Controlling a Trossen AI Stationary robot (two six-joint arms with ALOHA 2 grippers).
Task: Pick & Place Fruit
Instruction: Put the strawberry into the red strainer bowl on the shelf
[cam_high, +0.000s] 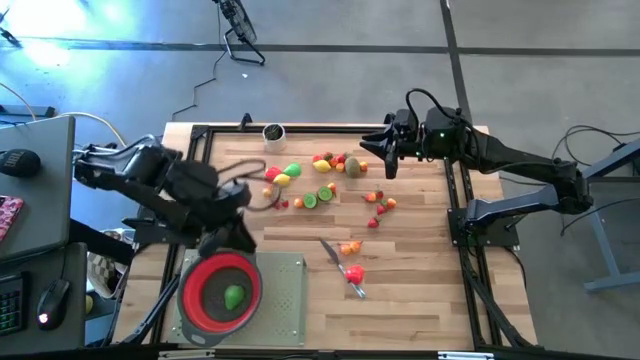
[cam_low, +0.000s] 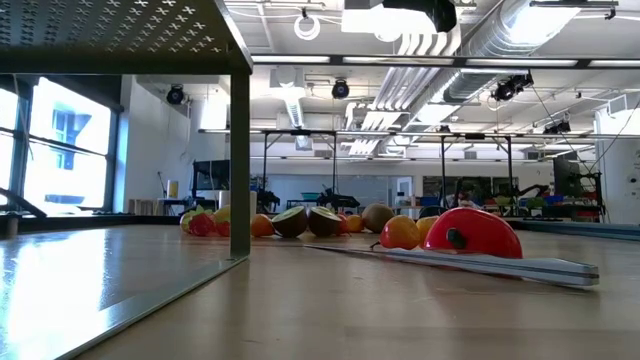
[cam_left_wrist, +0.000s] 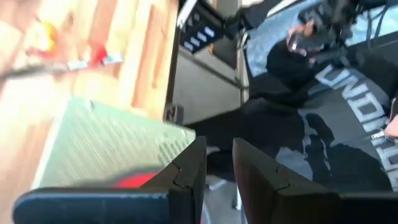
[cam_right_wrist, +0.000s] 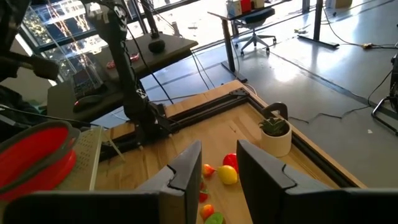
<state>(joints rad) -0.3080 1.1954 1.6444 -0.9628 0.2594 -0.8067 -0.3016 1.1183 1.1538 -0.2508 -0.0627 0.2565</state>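
Left gripper (cam_high: 228, 243) hangs high above the red strainer (cam_high: 221, 287) — fingers slightly apart, empty; green fruit (cam_high: 234, 297) inside. Next — reach back to the fruit pile (cam_high: 325, 180).

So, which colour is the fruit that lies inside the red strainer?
Green. The fruit lies inside the red strainer; the high view shows it best.

Wooden slatted table (cam_high: 420, 300), black frame at edges. On it: scattered toy fruit (cam_high: 325, 180) mid-table; slim grey knife (cam_high: 338, 262) beside a red piece; pale green perforated stand (cam_high: 285, 300) carrying red strainer (cam_high: 220, 290); small potted plant (cam_high: 272, 133) at far edge.
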